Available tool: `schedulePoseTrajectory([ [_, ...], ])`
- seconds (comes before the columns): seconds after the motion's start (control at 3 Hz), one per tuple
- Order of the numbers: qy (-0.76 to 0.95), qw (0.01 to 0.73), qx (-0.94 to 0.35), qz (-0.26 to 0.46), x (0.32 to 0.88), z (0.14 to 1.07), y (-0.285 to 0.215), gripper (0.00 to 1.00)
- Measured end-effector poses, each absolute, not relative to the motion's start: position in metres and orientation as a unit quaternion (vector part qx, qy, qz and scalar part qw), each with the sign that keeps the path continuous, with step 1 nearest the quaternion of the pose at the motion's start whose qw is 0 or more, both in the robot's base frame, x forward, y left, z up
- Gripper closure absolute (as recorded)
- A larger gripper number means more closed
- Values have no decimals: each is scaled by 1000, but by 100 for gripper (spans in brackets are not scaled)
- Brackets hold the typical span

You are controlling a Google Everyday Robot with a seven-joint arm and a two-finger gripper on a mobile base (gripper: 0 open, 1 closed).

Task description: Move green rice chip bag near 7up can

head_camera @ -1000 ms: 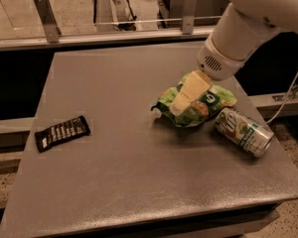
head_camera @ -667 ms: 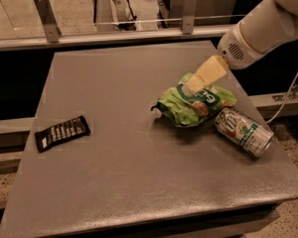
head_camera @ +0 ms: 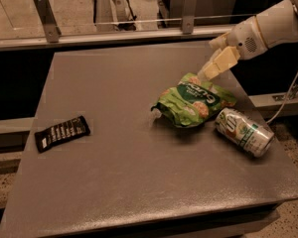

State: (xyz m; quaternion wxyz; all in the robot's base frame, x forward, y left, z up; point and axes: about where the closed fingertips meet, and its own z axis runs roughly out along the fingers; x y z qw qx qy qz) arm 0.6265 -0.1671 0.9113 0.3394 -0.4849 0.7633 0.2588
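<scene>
The green rice chip bag (head_camera: 192,101) lies crumpled on the grey table (head_camera: 124,83), right of centre. The 7up can (head_camera: 244,132) lies on its side just right of and in front of the bag, almost touching its lower right corner. My gripper (head_camera: 209,59) hangs above the bag's far right edge, clear of it, with its pale fingers (head_camera: 221,62) apart and nothing between them. The white arm reaches in from the upper right.
A flat black wrapper (head_camera: 62,133) lies near the table's left edge. A rail with metal posts (head_camera: 44,16) runs behind the table. The table's right edge is close beyond the can, and a cable (head_camera: 293,90) hangs at the right.
The gripper has moved to the right, away from the bag. The bag still lies beside the can. The can and wrapper have not moved.
</scene>
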Motion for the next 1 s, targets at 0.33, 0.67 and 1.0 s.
schedulePoseTrajectory([
  [0.33, 680, 425, -547, 240, 638, 973, -166, 0],
  [0.67, 618, 521, -561, 179, 641, 1052, -188, 0],
  [1.0, 609, 533, -563, 168, 643, 1065, -189, 0],
])
